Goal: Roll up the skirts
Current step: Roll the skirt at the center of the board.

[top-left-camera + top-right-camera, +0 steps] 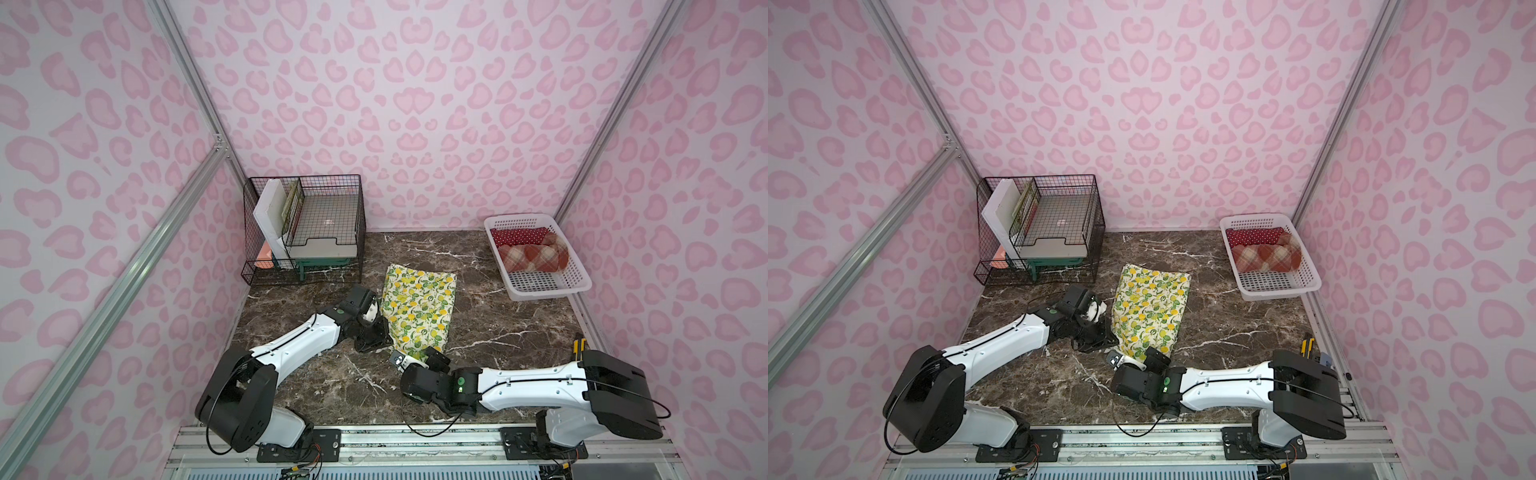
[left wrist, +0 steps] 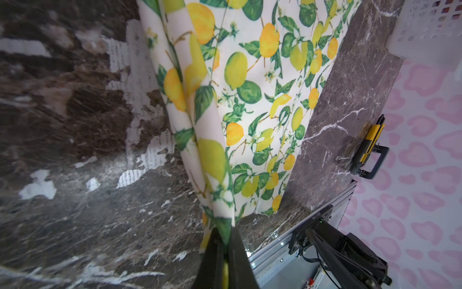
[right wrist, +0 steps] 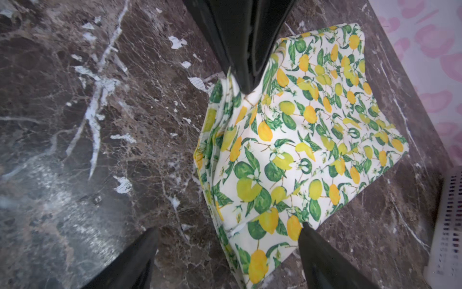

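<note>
Skirts (image 1: 528,253): two rolled in one basket (image 1: 548,291), one lemon skirt (image 1: 419,307) unrolled | left hand (image 2: 227,234) pinches it | right hand (image 3: 230,227) released

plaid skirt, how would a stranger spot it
A white basket stands in the far right corner of the table. Of the two rolled skirts in it, the plaid skirt lies nearer than the dotted skirt, and alone has rust-red and beige checks.

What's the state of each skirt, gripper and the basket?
white basket: holds both rolls.
lemon skirt: unrolled on table, one edge pinched up.
polka-dot skirt: rolled, in white basket.
plaid skirt: rolled, in white basket.
left gripper: shut on lemon skirt.
right gripper: open, at skirt's near corner.
</note>
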Available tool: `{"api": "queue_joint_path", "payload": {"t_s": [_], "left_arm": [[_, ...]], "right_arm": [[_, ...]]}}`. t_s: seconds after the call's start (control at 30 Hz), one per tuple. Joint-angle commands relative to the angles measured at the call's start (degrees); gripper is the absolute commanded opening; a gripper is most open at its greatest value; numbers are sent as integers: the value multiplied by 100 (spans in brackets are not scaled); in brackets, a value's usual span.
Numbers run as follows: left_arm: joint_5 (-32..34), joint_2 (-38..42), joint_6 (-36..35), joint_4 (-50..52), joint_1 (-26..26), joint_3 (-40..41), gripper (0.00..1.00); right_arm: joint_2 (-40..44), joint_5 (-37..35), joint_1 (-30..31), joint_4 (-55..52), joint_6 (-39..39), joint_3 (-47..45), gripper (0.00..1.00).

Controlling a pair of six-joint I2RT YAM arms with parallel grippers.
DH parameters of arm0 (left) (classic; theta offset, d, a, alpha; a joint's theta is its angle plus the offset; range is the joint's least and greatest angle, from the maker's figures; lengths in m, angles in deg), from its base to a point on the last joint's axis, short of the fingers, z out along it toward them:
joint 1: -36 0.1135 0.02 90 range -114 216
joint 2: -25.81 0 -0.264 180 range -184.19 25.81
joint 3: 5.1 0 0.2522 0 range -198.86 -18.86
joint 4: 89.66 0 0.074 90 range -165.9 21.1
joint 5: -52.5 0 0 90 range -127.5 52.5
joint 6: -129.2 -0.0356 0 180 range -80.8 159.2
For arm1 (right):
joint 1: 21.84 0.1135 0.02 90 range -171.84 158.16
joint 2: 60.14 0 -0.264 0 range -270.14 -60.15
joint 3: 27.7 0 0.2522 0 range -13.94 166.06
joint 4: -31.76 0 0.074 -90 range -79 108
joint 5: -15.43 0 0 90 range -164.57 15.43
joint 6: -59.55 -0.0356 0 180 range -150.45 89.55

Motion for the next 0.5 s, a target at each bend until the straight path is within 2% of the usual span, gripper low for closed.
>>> {"api": "queue_joint_path", "payload": {"t_s": [0.0,0.23,0.47], "left_arm": [[-440,-23,129,-89,107,-49,0],[-709,-3,273,-90,262,-95,0],[-764,13,305,-8,315,-131,0]], "right_arm": [[-116,-166,17,184,233,49,98],[-235,-101,-132,640,467,-77,99],[-773,-200,-225,713,520,94,99]]}}
